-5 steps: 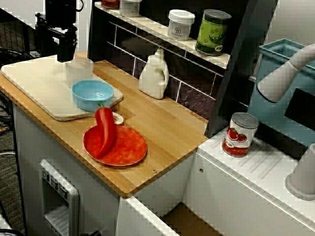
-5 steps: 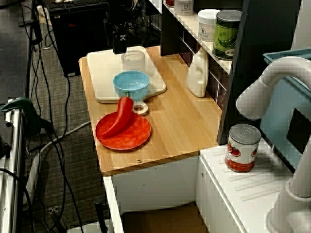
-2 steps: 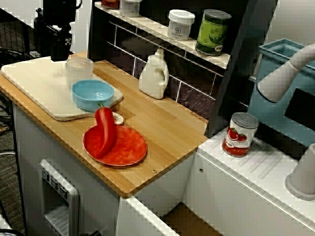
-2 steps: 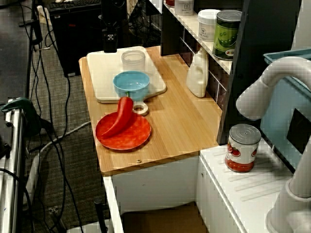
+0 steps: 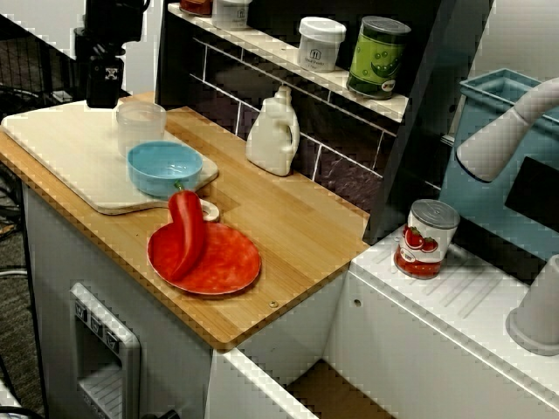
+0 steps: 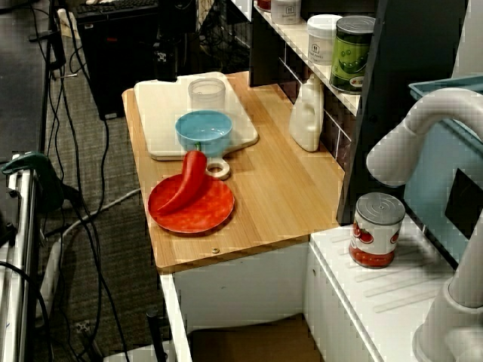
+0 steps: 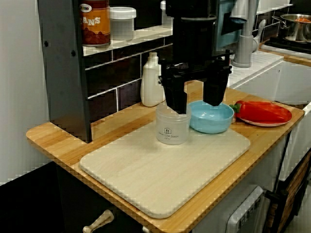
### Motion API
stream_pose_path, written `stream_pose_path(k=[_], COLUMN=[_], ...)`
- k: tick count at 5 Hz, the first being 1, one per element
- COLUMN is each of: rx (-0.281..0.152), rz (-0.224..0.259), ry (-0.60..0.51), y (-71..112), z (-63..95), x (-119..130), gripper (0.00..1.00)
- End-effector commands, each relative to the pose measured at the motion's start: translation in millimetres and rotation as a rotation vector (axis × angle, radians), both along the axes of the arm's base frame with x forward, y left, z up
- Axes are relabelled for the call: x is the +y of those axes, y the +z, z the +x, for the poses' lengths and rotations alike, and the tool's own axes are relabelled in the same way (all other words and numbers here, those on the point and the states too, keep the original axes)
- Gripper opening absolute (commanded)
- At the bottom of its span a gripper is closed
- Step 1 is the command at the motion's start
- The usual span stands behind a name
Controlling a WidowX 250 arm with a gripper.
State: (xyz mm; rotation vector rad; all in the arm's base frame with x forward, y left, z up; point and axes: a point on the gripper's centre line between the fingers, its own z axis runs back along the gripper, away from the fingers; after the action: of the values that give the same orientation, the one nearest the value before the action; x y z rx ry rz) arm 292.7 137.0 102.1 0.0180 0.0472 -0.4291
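Note:
My black gripper (image 7: pixel 196 99) hangs open over the pale cutting board (image 7: pixel 160 170), its two fingers (image 7: pixel 176 99) spread wide with nothing between them. A clear plastic cup (image 7: pixel 172 127) stands upright on the board just beyond it, and a light blue bowl (image 7: pixel 211 116) sits beside the cup. In the front view the gripper (image 5: pixel 103 98) is to the left of the cup (image 5: pixel 140 127), a little above the board (image 5: pixel 61 148) and apart from the cup. The high side view shows the gripper (image 6: pixel 166 74) at the board's far corner, the cup (image 6: pixel 207 94) and the bowl (image 6: pixel 204 130).
A red pepper (image 5: pixel 186 231) leans on a red plate (image 5: pixel 227 262), with a small tape ring (image 5: pixel 210 209) beside it. A white bottle (image 5: pixel 273 131) stands by the tiled back wall. Jars fill the shelf (image 5: pixel 288 57) above. A tomato can (image 5: pixel 425 237) stands on the white counter.
The gripper has moved left, away from the cup, and risen slightly. The cup, bowl and pepper have not moved.

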Motion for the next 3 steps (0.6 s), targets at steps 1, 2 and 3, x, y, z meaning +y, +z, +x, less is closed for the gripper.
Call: stream_pose_path(k=[1, 2, 3], rx=[-0.033, 0.019, 0.056], rz=[0.074, 0.100, 0.053], ry=[-0.471, -0.649, -0.824], y=[22.1, 23.0, 26.9], z=[12.8, 18.9, 26.4], x=[-7.3, -7.4, -6.2], gripper=[1.00, 1.00, 1.00])
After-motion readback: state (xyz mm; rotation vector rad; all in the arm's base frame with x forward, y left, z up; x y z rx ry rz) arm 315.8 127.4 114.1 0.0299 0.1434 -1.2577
